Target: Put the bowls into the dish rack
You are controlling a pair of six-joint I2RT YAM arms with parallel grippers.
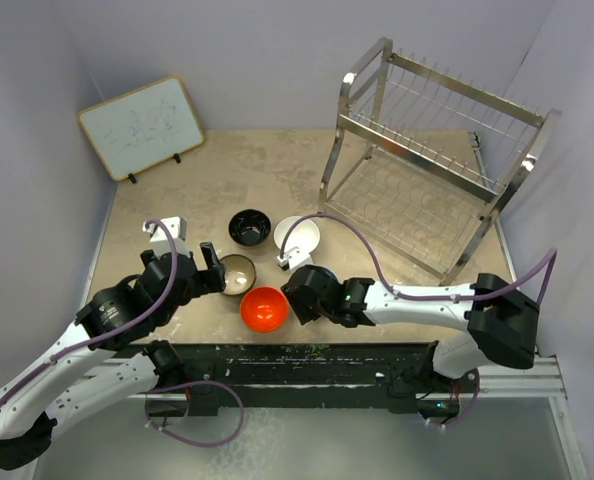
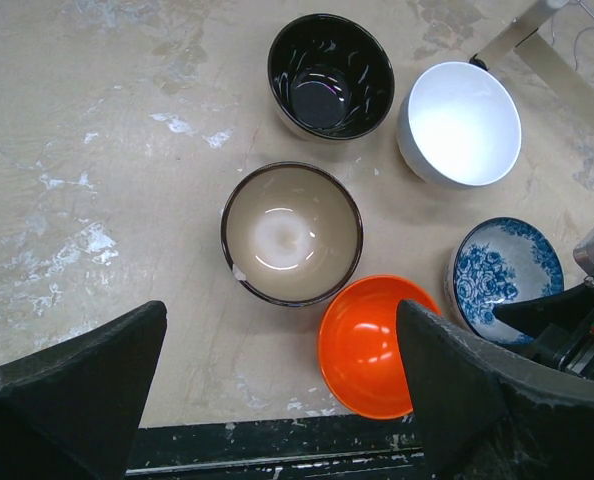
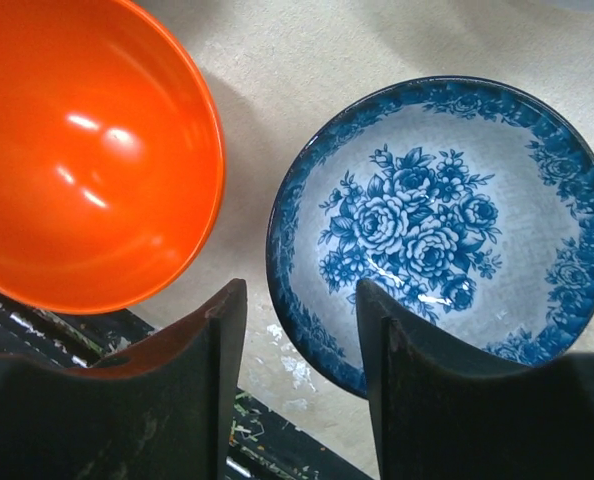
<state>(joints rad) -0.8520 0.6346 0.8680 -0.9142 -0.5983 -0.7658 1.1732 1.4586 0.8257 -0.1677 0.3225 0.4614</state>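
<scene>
Dish rack, at 2 o'clock from the bowls: nothing loaded. All five stand on the counter: black bowl, white bowl, tan bowl, orange bowl, blue bowl. Right fingers apart, astride blue bowl's rim; left fingers spread, holding nothing.

the whole worktop is surveyed from high above its near edge, facing down and forward. the left wrist view is directed straight down from moderate height. the right wrist view is held close over the orange bowl and blue-patterned bowl, both shared with the left wrist view.
</scene>
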